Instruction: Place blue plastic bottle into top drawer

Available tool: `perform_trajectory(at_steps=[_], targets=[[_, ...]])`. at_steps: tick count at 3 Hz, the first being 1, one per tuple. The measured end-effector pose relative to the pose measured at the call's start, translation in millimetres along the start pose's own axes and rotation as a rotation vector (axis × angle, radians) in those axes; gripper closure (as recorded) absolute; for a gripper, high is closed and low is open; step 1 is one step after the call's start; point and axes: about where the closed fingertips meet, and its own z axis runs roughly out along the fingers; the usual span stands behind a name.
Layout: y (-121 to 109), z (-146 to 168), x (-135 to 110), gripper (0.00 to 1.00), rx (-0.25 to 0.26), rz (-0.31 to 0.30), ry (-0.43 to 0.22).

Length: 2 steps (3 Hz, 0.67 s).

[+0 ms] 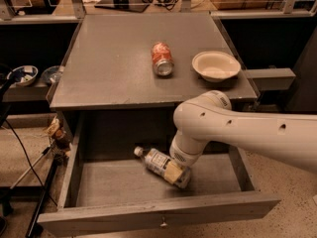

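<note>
The top drawer [116, 185] of the grey table [109, 58] is pulled wide open. It is grey inside and has a small metal knob [162, 224] in the middle of its front.

The blue plastic bottle [154, 160] is inside the drawer, near the middle. It lies on its side. Its white cap [138, 150] points to the back and the left. Its other end points to the front and the right.

The big white arm [237, 128] comes in from the right side and bends down into the drawer. The gripper [175, 172] is down in the drawer too, right at the end of the bottle that is far from the cap. It touches the bottle there or sits just on it. It is not clear if the gripper is squeezing the bottle or has let it go.

On top of the table a red can [162, 58] lies on its side. A pale bowl [216, 66] stands just to the right of the can, near the edge of the table. They do not touch.

Off to the left, on a low dark shelf, there is a blue and white dish [22, 74].
</note>
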Motion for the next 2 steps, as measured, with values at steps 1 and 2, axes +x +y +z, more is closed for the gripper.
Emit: perform_trajectory(at_steps=[1,2], targets=[[0.0,0.0,0.0,0.0,0.0,0.0,0.0],[0.0,0.0,0.0,0.0,0.0,0.0,0.0]])
